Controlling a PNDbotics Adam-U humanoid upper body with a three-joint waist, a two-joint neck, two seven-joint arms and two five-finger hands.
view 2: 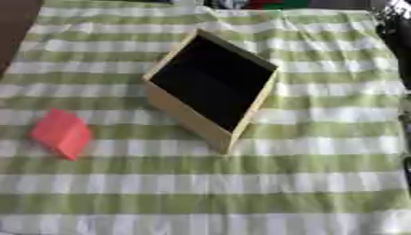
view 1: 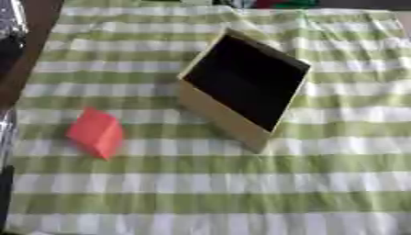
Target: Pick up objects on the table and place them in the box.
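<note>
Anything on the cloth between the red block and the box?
Nothing visible. The red block lies left of the box, apart from it, with only bare striped tablecloth between them. The box's dark inside shows nothing in it. Neither hand is in view.

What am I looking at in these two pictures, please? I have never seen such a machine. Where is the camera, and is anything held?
Both pictures come from one stereo camera in the head of a humanoid robot, looking down at its table; the left eye and the right eye see almost the same scene. A green and white striped cloth covers the table. On it stand a tan box, open, with a dark inside, and a red block apart from it, to the box's left. Neither robot hand is clearly visible, so nothing is held. The block is not yet in the box.
</note>
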